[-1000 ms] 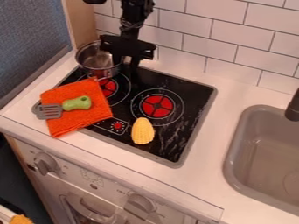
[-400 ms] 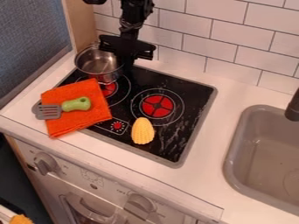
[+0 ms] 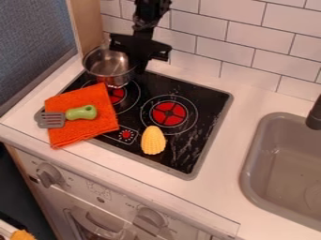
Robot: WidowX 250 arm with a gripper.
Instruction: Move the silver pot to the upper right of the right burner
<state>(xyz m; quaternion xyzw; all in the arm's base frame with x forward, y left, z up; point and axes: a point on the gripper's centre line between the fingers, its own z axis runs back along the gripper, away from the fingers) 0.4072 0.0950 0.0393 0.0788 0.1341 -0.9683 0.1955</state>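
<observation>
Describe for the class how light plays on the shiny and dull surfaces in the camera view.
Camera view: bright glints on the metal pot; pale streaks low on the right of the black stove, either reflections or smears, unclear which; orange cloth without glare.

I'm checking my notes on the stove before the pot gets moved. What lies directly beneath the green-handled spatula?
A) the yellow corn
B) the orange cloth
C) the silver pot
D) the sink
B: the spatula's green handle rests on top of the orange cloth.
</observation>
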